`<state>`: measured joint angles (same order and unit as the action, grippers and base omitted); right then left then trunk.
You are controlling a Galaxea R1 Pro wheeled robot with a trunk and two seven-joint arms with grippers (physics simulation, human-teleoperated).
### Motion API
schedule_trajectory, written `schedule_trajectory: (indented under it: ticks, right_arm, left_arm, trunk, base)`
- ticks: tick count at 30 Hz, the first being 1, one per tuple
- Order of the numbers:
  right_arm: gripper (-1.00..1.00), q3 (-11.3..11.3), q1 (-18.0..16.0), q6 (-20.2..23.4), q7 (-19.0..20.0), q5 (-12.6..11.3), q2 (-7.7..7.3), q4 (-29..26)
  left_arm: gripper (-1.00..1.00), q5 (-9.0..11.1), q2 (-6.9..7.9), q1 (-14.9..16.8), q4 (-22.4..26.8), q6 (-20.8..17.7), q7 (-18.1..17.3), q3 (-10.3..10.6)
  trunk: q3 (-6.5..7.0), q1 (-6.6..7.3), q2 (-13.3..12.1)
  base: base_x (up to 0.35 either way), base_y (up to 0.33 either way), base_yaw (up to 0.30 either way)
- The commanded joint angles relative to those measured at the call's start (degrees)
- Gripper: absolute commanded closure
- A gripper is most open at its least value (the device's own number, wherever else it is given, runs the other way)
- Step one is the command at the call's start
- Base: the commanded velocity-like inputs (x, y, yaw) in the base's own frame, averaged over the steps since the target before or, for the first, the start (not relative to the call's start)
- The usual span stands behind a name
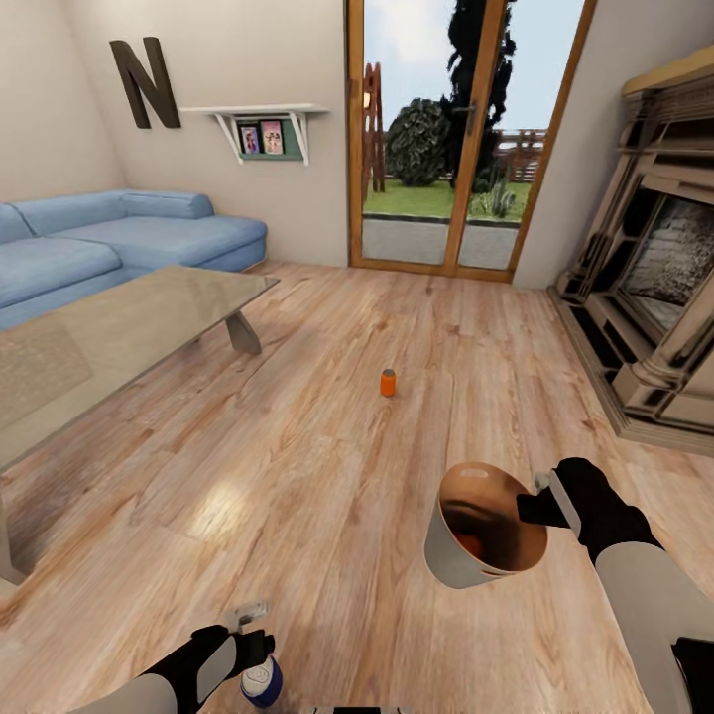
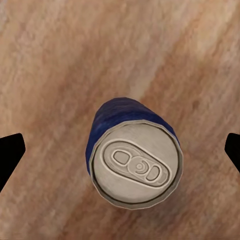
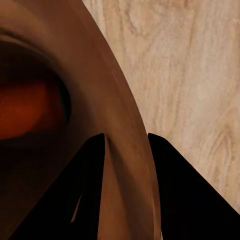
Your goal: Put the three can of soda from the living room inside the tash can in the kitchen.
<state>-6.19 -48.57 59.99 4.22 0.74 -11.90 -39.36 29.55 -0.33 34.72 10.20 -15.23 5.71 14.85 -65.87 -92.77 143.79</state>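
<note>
Two cans are in plain sight right now, plus something reddish-orange sitting down inside the bucket that could be the third, can't say for sure. The orange can (image 1: 388, 382) is standing upright on the plank floor (image 1: 327, 436) out in the middle of the living room, well apart from me, between the glass-topped table (image 1: 119, 337) and the fireplace (image 1: 650, 297).

The blue can (image 2: 134, 159) is right below my left gripper (image 1: 250, 635). From the left wrist camera I'm looking straight down on its silvery top, and my fingertips (image 2: 11, 155) sit way out on either side of it, spread wide and not touching it. So that one's loose on the floor, upright.

My right gripper (image 1: 540, 501) is pinched on the rim of the trash can (image 1: 451, 555), one finger inside the glossy brown wall and one outside. The bucket hangs tilted off the floor, with its mouth facing up toward my head camera.

Blue sofa (image 1: 119, 243) is off to the left behind the table, glass doors (image 1: 446, 139) straight ahead.
</note>
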Motion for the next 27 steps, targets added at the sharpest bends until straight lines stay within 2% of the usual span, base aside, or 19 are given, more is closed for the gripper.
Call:
schedule_trajectory:
  ticks: [1, 3, 7, 11, 22, 27]
  right_arm:
    - [1.00, -0.05, -0.04, 0.01, 0.25, -1.35, 0.01, -0.02]
    - [1.00, -0.05, -0.04, 0.01, 0.25, -1.35, 0.02, -0.02]
    - [1.00, -0.05, -0.04, 0.01, 0.26, -1.35, -0.01, -0.02]
    - [1.00, -0.05, -0.04, 0.01, 0.26, -1.35, -0.04, -0.02]
    - [1.00, -0.05, -0.04, 0.01, 0.26, -1.35, -0.12, -0.02]
    - [1.00, -0.05, -0.04, 0.01, 0.26, -1.35, -0.13, -0.02]
  left_arm:
    - [-1.00, -0.01, -0.01, 0.00, 0.00, 0.03, 0.00, 0.00]
    - [-1.00, 0.00, -0.01, 0.00, 0.00, 0.07, 0.00, 0.00]
    - [-1.00, -0.03, -0.25, 0.00, 0.00, 1.11, 0.00, 0.24]
    - [-1.00, -0.05, -0.71, 0.00, 0.00, 3.13, 0.00, 1.52]
    - [-1.00, 0.04, -0.89, 0.00, 0.00, 4.02, 0.00, 2.24]
    - [-1.00, 0.03, -0.90, 0.00, 0.00, 4.06, 0.00, 2.28]
  trunk:
    - [-0.22, -0.01, 0.02]
    - [-0.22, -0.01, 0.02]
    - [-1.11, -0.12, 0.08]
    - [-1.99, -0.22, 0.13]
    - [-1.99, -0.22, 0.13]
    - [-3.10, -0.35, 0.20]
  base:
    - [0.000, 0.000, 0.000]
    - [0.000, 0.000, 0.000]
    - [0.000, 0.000, 0.000]
    - [0.000, 0.000, 0.000]
    - [0.000, 0.000, 0.000]
    - [0.000, 0.000, 0.000]
